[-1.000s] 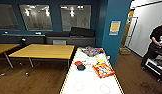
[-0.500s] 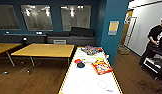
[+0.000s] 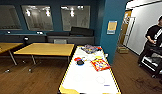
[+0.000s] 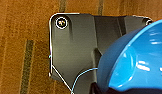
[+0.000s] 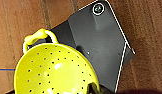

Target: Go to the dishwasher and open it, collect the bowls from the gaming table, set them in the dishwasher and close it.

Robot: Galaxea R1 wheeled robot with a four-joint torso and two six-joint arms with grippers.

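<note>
The gaming table [image 3: 84, 80], long with a white top, stretches away from me in the head view. An orange-red bowl [image 3: 77, 59] and a black bowl [image 3: 80, 62] sit side by side near its middle, beside a colourful game box [image 3: 100, 64]. In the left wrist view a bright blue bowl [image 4: 137, 62] hangs over the wooden floor, with my left gripper [image 4: 102, 89] shut on it. In the right wrist view my right gripper [image 5: 93, 88] is shut on a yellow perforated colander [image 5: 54, 72], also above the floor. The dishwasher is out of view.
More game boxes [image 3: 89, 48] lie at the table's far end. A yellow-topped table [image 3: 47, 48] stands to the left, a blue pillar [image 3: 112, 30] behind the white table. A person [image 3: 157, 40] stands at the right by a doorway. Wooden floor runs along both sides.
The head view has shifted only slightly. The bowls and boxes on the table lie as before.
</note>
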